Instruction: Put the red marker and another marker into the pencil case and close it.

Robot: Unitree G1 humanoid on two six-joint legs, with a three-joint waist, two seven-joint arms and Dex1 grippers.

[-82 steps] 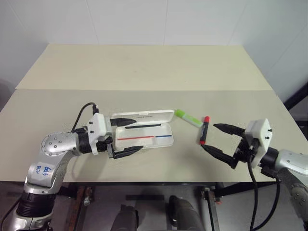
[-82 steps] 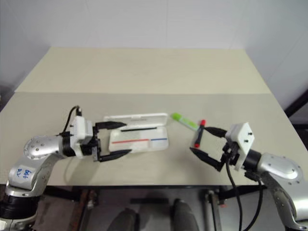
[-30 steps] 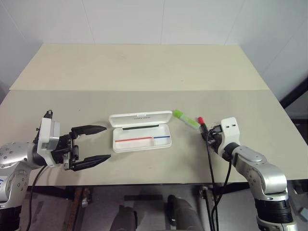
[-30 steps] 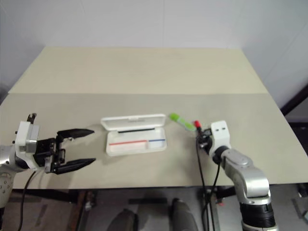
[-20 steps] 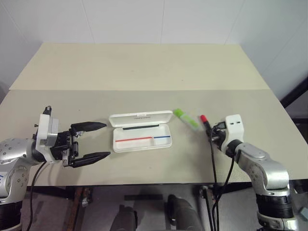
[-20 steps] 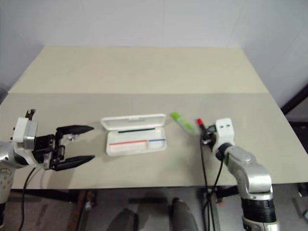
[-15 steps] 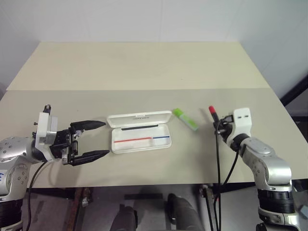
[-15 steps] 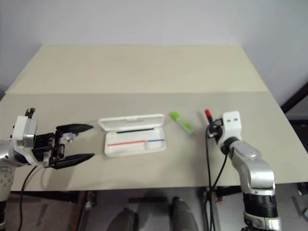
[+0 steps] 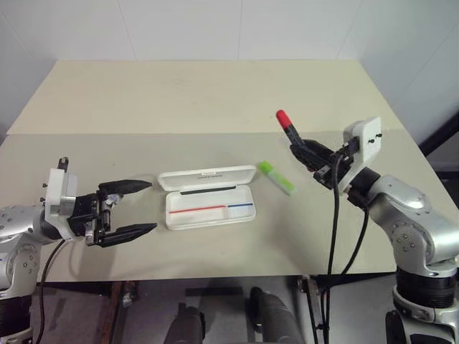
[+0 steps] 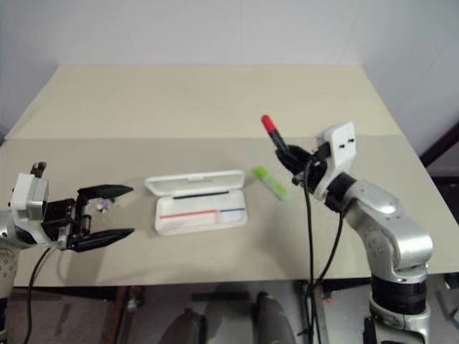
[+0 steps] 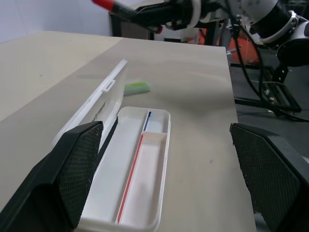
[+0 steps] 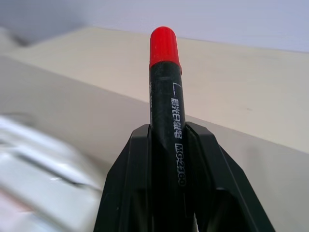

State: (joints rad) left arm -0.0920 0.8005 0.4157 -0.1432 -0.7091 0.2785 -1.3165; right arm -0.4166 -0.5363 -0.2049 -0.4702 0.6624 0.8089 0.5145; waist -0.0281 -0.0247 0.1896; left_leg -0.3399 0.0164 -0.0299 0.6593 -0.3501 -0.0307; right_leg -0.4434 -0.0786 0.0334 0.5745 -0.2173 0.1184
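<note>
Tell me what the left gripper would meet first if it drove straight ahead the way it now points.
Probably the right arm: the open left gripper points level, high enough to pass over the pencil case, though its wrist view shows the open tray between the fingers.

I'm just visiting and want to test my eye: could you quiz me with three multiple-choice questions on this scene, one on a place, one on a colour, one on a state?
1. Where is the green marker?
A. In the case
B. On the table, right of the case
C. In the left pincer

2. What colour is the held marker's tip?
A. Red
B. Blue
C. Yellow

3. The pencil case is:
A. Shut
B. Open
C. Upside down

Answers: 1 B, it lies beside the case; 2 A, the red marker sticks out of the right pincer; 3 B, its lid is folded back.
</note>
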